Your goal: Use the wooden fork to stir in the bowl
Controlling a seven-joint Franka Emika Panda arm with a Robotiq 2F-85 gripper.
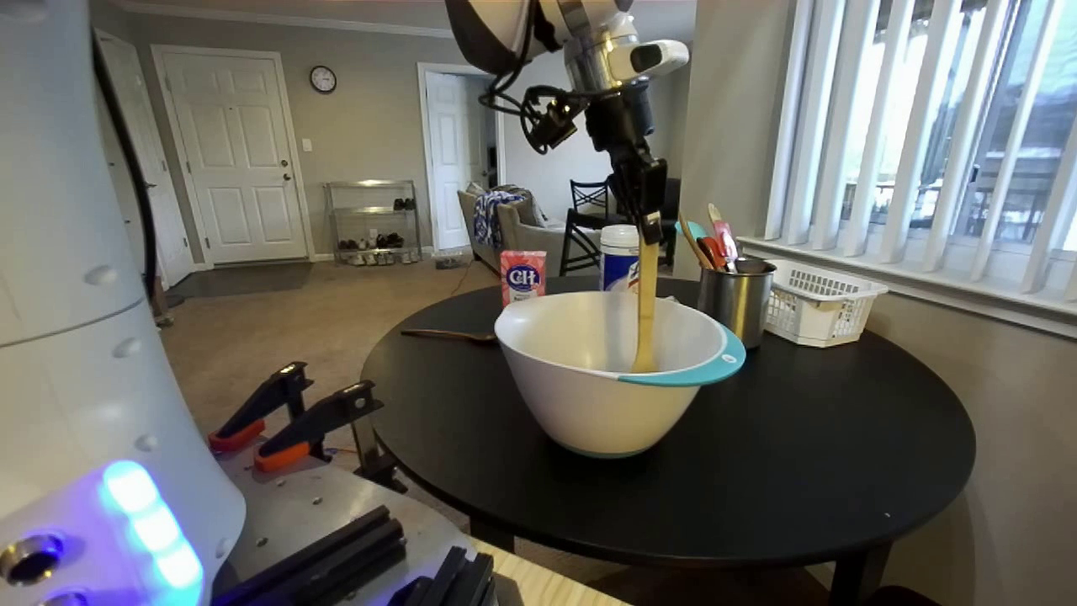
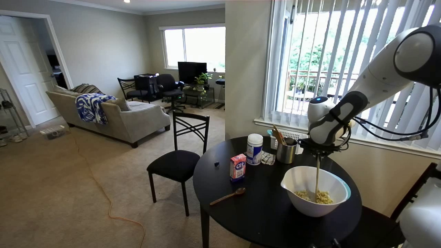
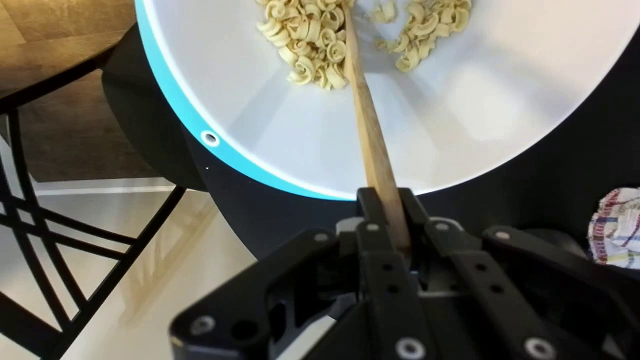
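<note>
In the wrist view, left of and above my black two-finger hand [image 3: 387, 195], is the edge of the big, deep, round white bowl with a blue-green rim [image 3: 250, 167]. Next, past my fingertips and a bit to their left, sits the bigger heap of pale yellow, curly pasta [image 3: 307, 47]. Then comes the long, thin, pale tan wooden fork [image 3: 367, 115]. My two fingers are squeezed tight on it near its top. It points away from my hand, down into the bowl, with its low end leaning a little left. In both exterior views it stands almost straight up and down. I can't make out any prongs. Right of the fork lies a smaller heap of the same pasta [image 3: 435, 27]. To stir, I think I should swing my hand sideways, so the low end pushes from one heap to the other. The fork may twist if the pasta pushes back.
</note>
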